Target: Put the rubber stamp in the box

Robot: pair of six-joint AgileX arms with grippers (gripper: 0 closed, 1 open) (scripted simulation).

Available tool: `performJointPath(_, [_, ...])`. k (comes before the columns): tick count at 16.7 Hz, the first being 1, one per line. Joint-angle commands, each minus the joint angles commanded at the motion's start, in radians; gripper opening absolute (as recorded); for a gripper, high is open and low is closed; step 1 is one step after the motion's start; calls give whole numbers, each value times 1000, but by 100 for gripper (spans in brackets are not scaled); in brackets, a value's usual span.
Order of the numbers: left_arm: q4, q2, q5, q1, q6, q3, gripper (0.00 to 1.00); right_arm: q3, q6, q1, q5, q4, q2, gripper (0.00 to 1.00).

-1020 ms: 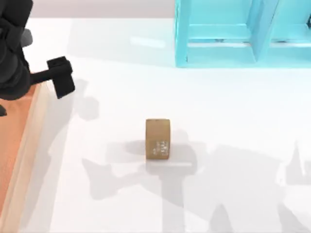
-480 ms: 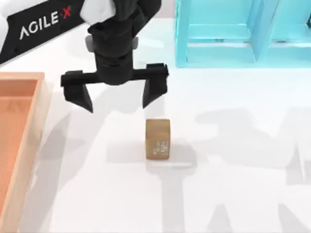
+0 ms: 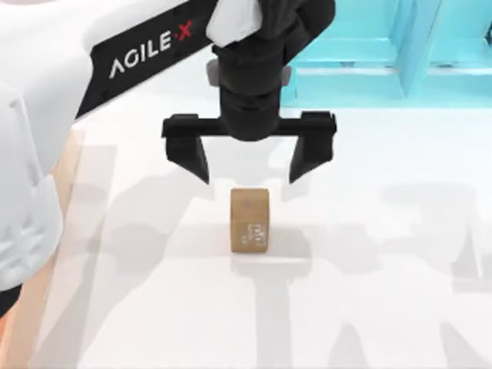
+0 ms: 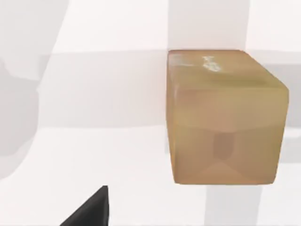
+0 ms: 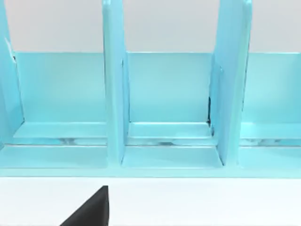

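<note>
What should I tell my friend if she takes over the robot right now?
Left gripper: jaws open, above the table just behind the rubber stamp, not touching it.
Right arm: parked, its wrist camera facing the turquoise frame.
Rubber stamp: on the white table, free.
Box: at the table's left edge, mostly hidden under the left arm.
Done: nothing placed.
Left: grasp the stamp, carry it left, release it in the box.

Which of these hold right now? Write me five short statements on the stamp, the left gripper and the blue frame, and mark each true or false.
1. The left gripper is open. True.
2. The rubber stamp is clamped between the fingers. False: it sits free on the table, ahead of the fingertips.
3. The stamp lies inside the box. False: it is on the table, right of the box.
4. The turquoise frame stands at the table's far edge. True.
5. The stamp sits in a frame compartment. False: it is on the table.
</note>
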Motion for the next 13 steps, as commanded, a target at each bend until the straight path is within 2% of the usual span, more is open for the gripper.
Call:
performJointPath(7, [39, 5, 0, 3, 3, -41, 100, 0, 0, 0, 0, 0, 0, 100])
performJointPath(13, [311, 34, 0, 3, 4, -268, 100, 0, 0, 0, 0, 0, 0, 100])
